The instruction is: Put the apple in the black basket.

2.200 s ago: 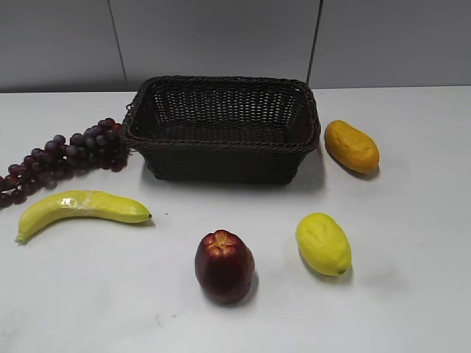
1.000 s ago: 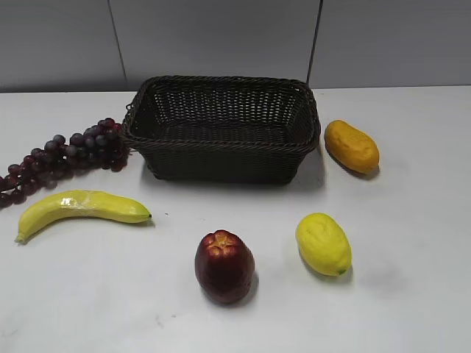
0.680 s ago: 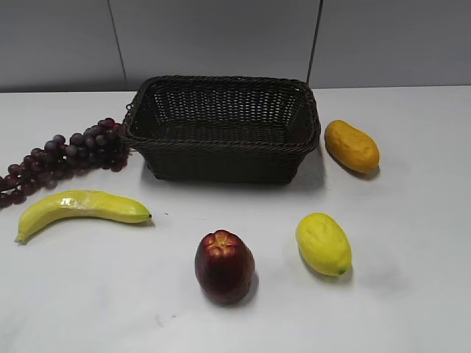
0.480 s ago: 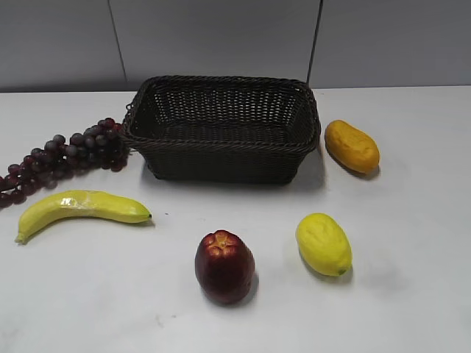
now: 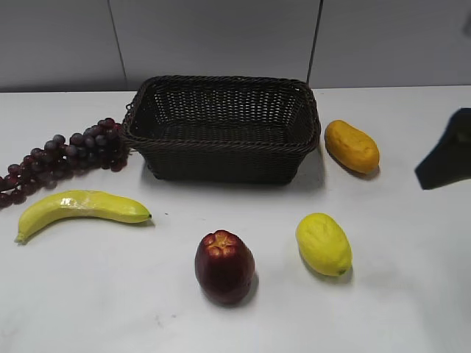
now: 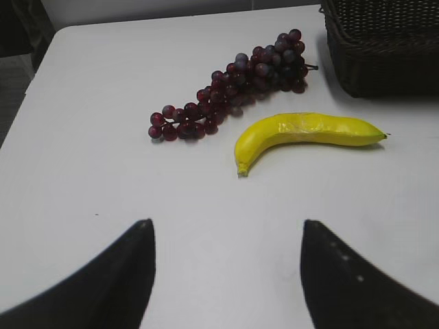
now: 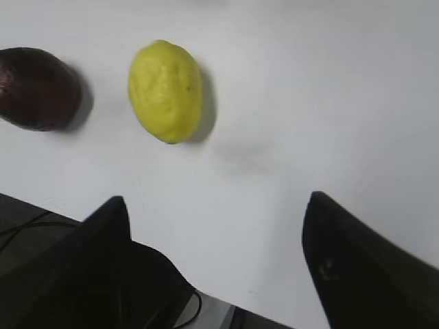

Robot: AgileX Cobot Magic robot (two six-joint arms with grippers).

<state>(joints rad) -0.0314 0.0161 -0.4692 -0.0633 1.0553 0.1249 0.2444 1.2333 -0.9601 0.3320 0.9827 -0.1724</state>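
Observation:
The dark red apple (image 5: 224, 266) stands on the white table near the front, its lobed top up; it also shows at the left edge of the right wrist view (image 7: 36, 88). The black basket (image 5: 223, 126) sits behind it, empty; a corner shows in the left wrist view (image 6: 384, 42). My right gripper (image 7: 216, 199) is open and empty, above the table's front right, right of the apple; a dark part of it enters the exterior view at the right edge (image 5: 449, 151). My left gripper (image 6: 226, 226) is open and empty over bare table at the left.
A purple grape bunch (image 5: 62, 156) and a banana (image 5: 81, 207) lie left of the basket. A yellow lemon (image 5: 323, 243) lies right of the apple, between it and my right gripper. An orange fruit (image 5: 352, 145) lies right of the basket. The table's front edge shows in the right wrist view (image 7: 226, 312).
My right gripper has come into the exterior view at the right edge. The fruits and the basket have not moved.

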